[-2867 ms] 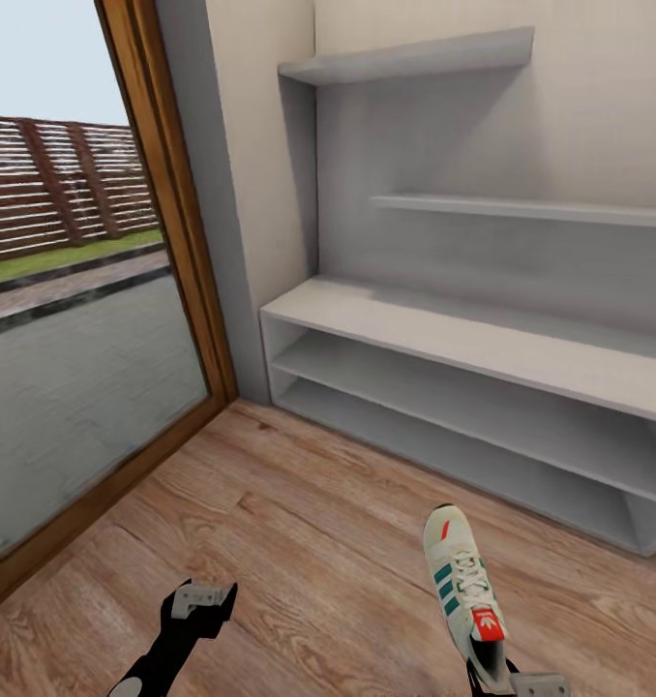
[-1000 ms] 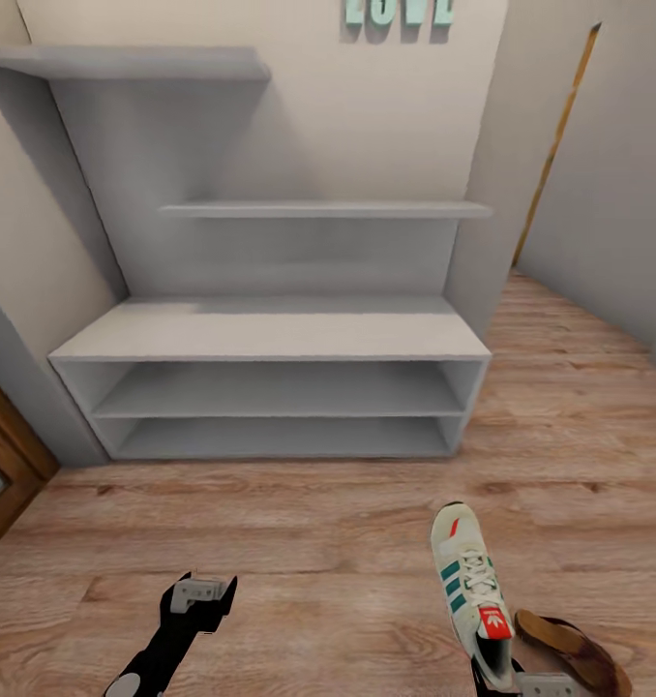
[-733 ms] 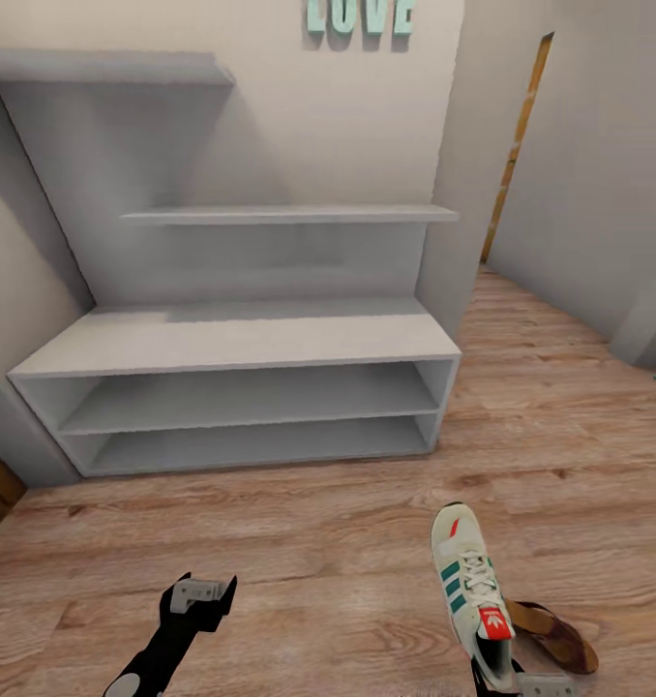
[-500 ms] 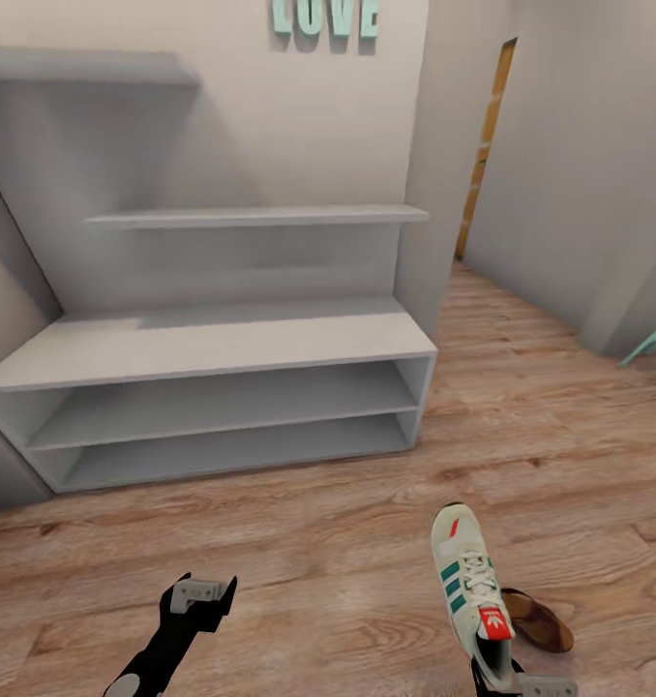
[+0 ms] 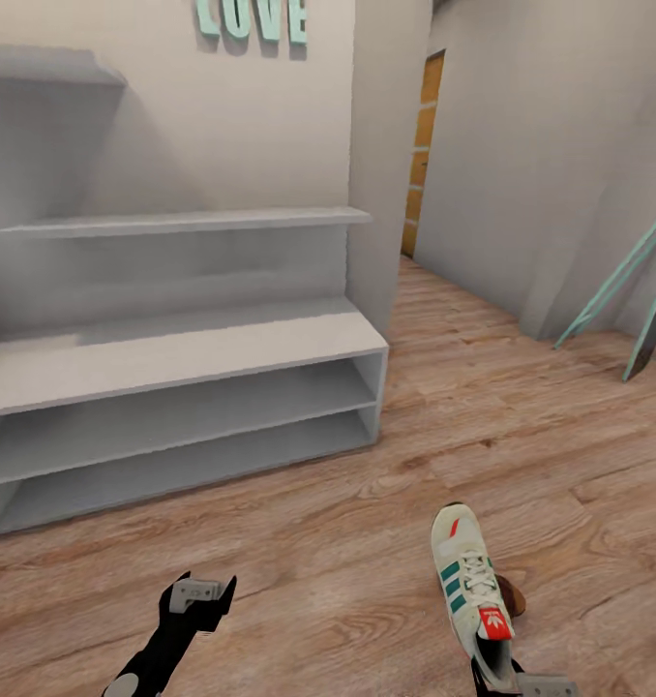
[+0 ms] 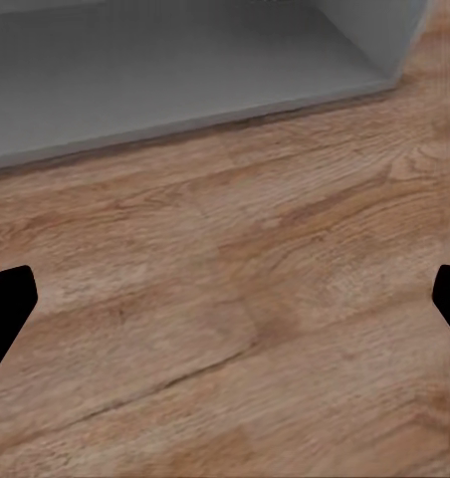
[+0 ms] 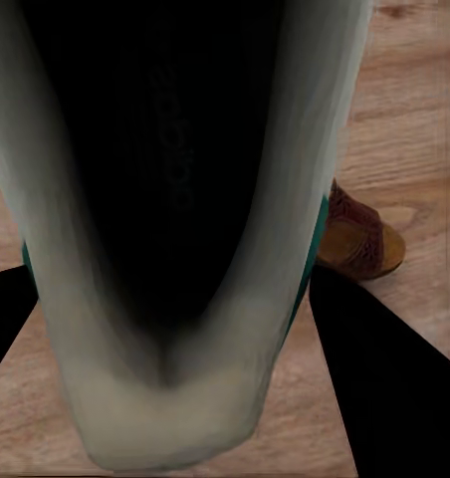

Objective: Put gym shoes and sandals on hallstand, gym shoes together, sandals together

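The hallstand (image 5: 183, 353), a low pale-grey bench with two open shelf rows, stands ahead and to the robot's left on the corridor floor (image 5: 386, 528), its shelves bare where they show. One gym shoe (image 5: 468, 586) hangs toe-forward above the planks, pinched at the heel by the right gripper (image 5: 502, 678), whose fingers flank it in the wrist view. It should prove light and fairly stiff in the sole, so this heel hold likely lets the toe sag. A sandal (image 7: 356, 239) lies on the floor just beyond, probably flexible, best taken across its straps. The left gripper (image 5: 200, 592) rides spread and empty.
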